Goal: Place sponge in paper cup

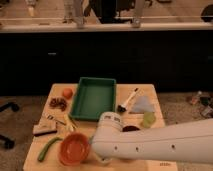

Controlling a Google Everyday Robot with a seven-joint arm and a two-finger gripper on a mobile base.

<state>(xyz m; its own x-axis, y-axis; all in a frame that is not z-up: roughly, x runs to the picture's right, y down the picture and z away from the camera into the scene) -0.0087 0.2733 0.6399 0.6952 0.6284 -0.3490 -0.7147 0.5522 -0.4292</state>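
The gripper (102, 158) hung beside the orange bowl (73, 149); open or closed, I couldn't tell. It might have knocked that bowl.

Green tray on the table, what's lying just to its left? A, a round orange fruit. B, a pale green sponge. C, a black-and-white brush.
A: the orange fruit sits left of the green tray, the brush to its right; the end effector is low in front, beside the orange bowl.
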